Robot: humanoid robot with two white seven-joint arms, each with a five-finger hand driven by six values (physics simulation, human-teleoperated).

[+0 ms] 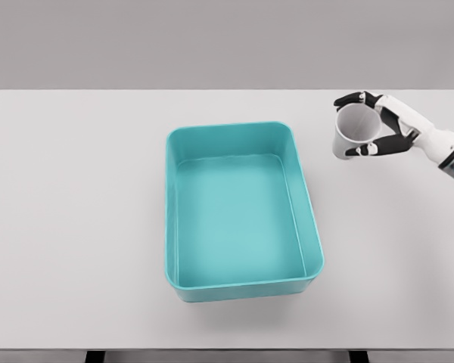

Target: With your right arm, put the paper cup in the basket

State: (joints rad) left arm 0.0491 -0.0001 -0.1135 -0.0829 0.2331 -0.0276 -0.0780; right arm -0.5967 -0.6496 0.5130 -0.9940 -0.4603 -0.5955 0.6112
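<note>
A white paper cup (354, 130) is held at the right of the table, tilted so its open mouth faces the camera. My right hand (372, 125) is shut on it, fingers curled over the top rim and thumb under its lower side. The arm comes in from the right edge. A teal rectangular basket (244, 283) sits in the middle of the table, to the left of the cup, with nothing inside it. The cup is outside the basket, a short way right of its far right corner. No left arm shows.
The white table (76, 227) spans the whole view, its front edge near the bottom of the picture. A plain grey wall stands behind it.
</note>
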